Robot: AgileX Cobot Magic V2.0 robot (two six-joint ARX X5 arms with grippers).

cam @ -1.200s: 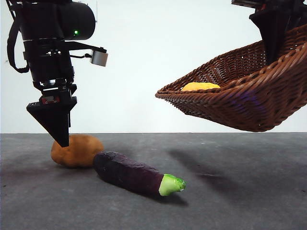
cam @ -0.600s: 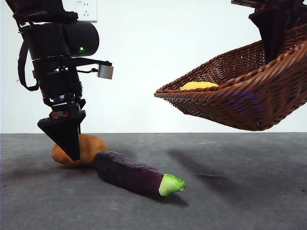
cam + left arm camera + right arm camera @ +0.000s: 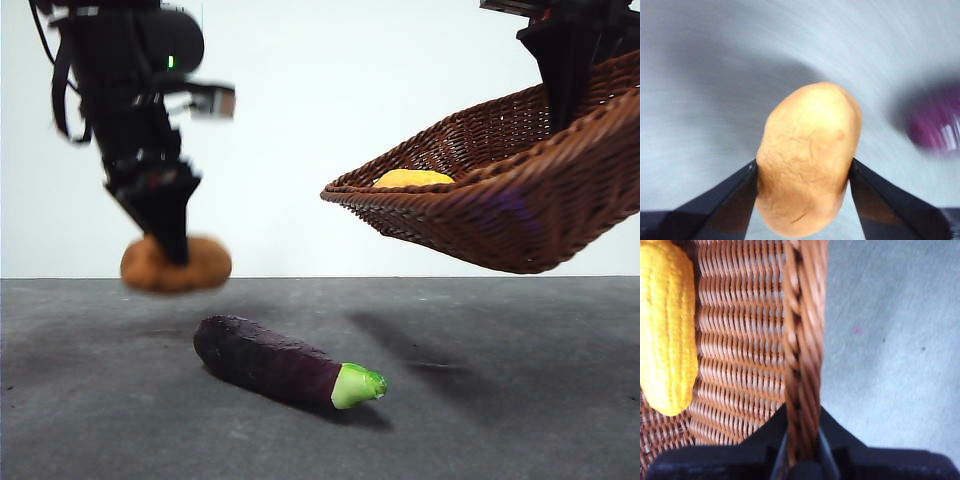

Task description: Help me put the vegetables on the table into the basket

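Potato (image 3: 176, 266) hangs clear of the table (image 3: 480, 400), pinched between the two black jaws of the left gripper (image 3: 168, 235); front view shows it blurred, its underside overlapping the far edge of the grey surface. Left wrist view confirms the hold: potato (image 3: 807, 160) sits lengthwise between the jaws, one jaw pressed to each flank, the left gripper (image 3: 802, 175) closed onto it with orange-brown skin bulging past both tips. Eggplant (image 3: 285, 363) lies on the table, below and a little to the basket side of the lifted potato, not touching it, green cap pointing toward the basket side; it shows only as a purple smear (image 3: 935, 125) in the left wrist view. Open grey surface runs around the eggplant on all sides, with bare table under the basket apart from its shadow. Basket (image 3: 500, 200) is held off the table, tilted, its low rim toward the potato side and well apart from it, open air between. Right gripper (image 3: 570, 75) holds the high side of the basket; right wrist view shows its jaws pressed together on the braided rim (image 3: 804, 340), one jaw inside the wall, one outside. Corn cob (image 3: 665, 325) lies inside the basket on the woven floor; in the front view its yellow top (image 3: 412, 179) peeps above the low rim.
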